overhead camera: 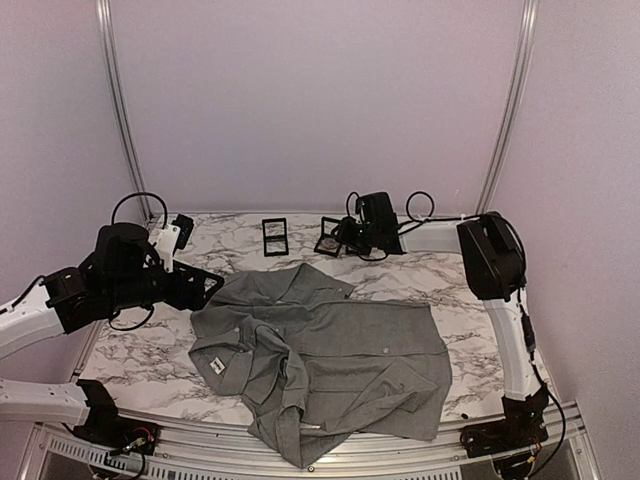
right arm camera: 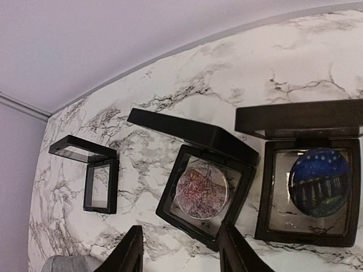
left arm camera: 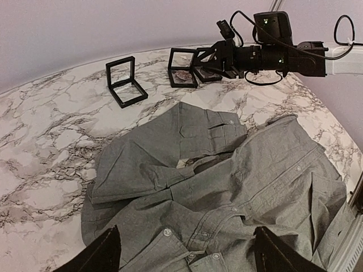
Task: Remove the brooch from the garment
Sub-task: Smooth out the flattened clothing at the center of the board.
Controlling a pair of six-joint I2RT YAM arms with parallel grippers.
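Right gripper (right arm camera: 181,229), jaws apart and empty, just below pink brooch (right arm camera: 201,188) in open case (right arm camera: 168,199) at frame centre, nearer than wide-open left gripper (left arm camera: 187,233).

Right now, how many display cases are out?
3, seen from the right wrist: empty case left, pinkish-disc case middle, blue-disc case right. None seems hidden.

A marbled table (overhead camera: 130,350) stands between pale lilac walls (overhead camera: 320,100) — metal posts (overhead camera: 121,110) at the corners.

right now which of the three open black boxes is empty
The leftmost black box, apart from the pair: only marble shows through it; the others hold a pinkish round disc and a blue disc.
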